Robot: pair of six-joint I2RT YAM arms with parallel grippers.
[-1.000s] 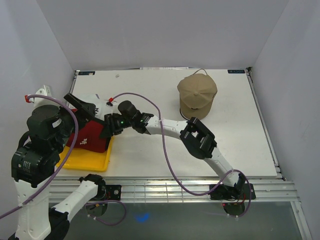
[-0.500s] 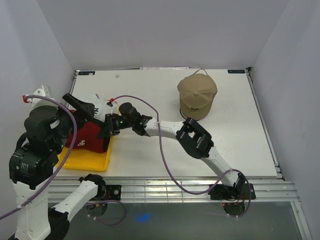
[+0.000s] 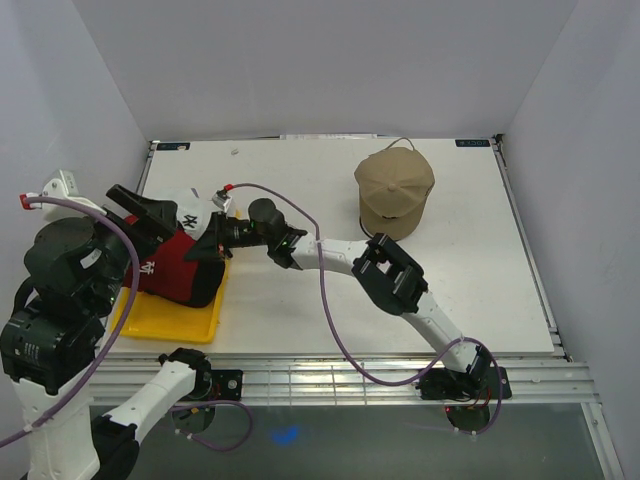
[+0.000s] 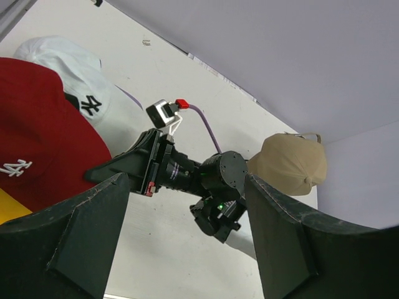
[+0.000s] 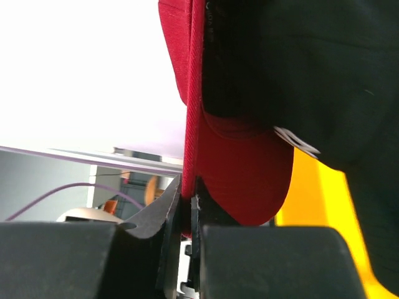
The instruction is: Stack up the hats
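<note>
A red cap (image 3: 175, 268) with a small white logo lies on the yellow tray (image 3: 170, 322) at the left. A white cap (image 3: 192, 208) with a black NY sits just behind it, touching it. My right gripper (image 3: 214, 246) is shut on the red cap's rim; in the right wrist view the red edge (image 5: 191, 187) is pinched between the jaws. My left gripper (image 4: 187, 249) is open and empty, raised over the left of the table. It looks down on the red cap (image 4: 37, 143) and the white cap (image 4: 81, 93). A black cap shows under the red cap; I cannot make out a lavender cap.
A tan cap (image 3: 394, 192) rests on the table at the back right, also in the left wrist view (image 4: 290, 163). The yellow tray shows in the right wrist view (image 5: 321, 218). White walls close in the table on three sides.
My right gripper has moved left and back, now shut on the red cap's rim, and the cap has shifted left with it. My left arm has risen a little.
</note>
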